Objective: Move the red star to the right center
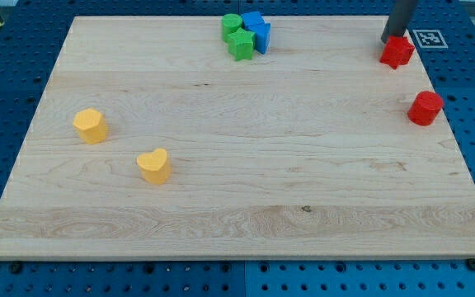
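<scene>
The red star [397,52] lies near the top right corner of the wooden board [237,190]. My tip [392,39] stands right at the star's upper left side, touching or nearly touching it. A second red block, a round cylinder [425,108], lies below the star near the board's right edge.
A cluster of two green blocks [237,36] and two blue blocks [257,31] sits at the top middle. A yellow hexagon block [91,125] and a yellow heart [153,166] lie at the left. A printed marker tag [426,38] is at the top right corner.
</scene>
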Available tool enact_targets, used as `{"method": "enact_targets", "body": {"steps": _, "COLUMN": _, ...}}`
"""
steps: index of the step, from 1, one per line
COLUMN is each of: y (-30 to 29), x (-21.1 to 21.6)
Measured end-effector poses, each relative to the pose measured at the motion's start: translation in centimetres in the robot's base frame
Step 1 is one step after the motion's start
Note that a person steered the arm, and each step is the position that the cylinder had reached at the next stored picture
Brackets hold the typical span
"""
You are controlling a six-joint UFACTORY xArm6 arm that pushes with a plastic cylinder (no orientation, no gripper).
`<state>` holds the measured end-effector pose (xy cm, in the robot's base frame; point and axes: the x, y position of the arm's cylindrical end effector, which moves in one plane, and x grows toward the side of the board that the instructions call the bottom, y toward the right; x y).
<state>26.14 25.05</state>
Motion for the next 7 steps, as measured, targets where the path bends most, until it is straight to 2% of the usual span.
{"method": "enact_targets", "body": {"steps": 1, "y": -0.2, "x": 3.2}}
{"method": "enact_targets", "body": {"steps": 4, "y": -0.8, "x": 2.9}}
{"method": "enact_targets", "body": {"steps": 5, "y": 2.7, "x": 4.6}}
{"method": "enact_targets", "body": {"steps": 7, "y": 5.4, "x": 4.3}}
